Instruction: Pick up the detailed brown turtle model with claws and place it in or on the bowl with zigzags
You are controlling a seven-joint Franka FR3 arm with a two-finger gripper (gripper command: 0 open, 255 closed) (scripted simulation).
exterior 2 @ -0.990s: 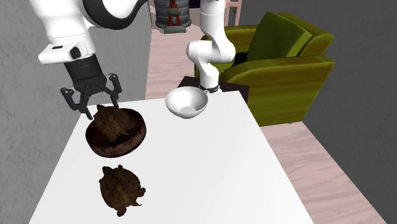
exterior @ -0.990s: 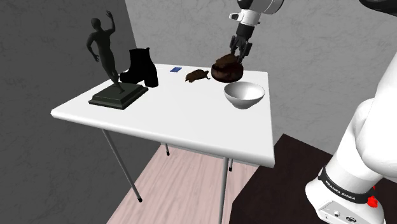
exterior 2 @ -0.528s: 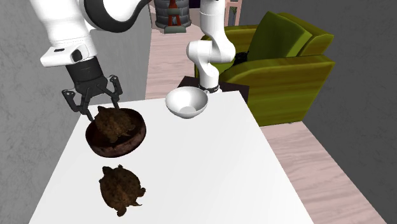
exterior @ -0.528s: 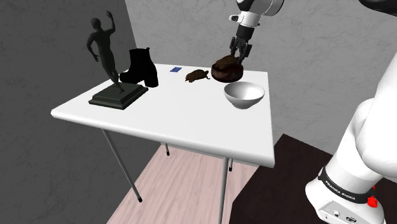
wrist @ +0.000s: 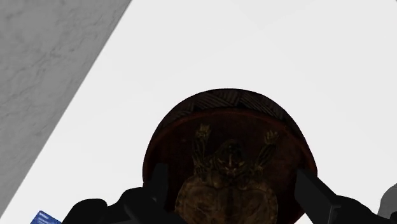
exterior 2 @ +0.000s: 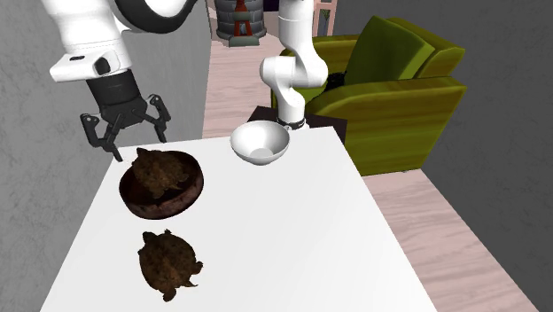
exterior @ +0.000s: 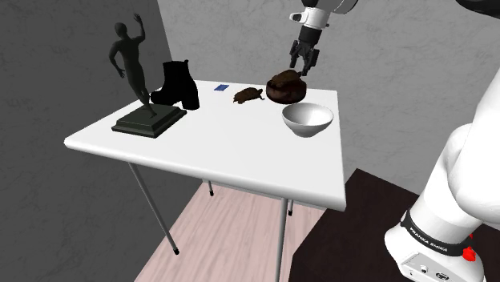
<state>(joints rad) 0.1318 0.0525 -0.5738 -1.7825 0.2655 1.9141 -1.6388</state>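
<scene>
Directly above the dark bowl holding a brown turtle, the end effector hangs released and empty.

A home: green armchair, wooden floor, white table.

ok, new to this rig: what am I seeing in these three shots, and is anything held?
A simulated white robot arm with a black two-finger gripper works at a white table. The shoulder view looks down from beside the arm; the second exterior view faces it across the table; the wrist view looks along the fingers. On the table: a dark statue, a black boot, a blue card, a white bowl, a loose brown turtle, and a dark zigzag-rimmed bowl with another brown turtle in it. The gripper hangs open above that bowl, holding nothing.
</scene>
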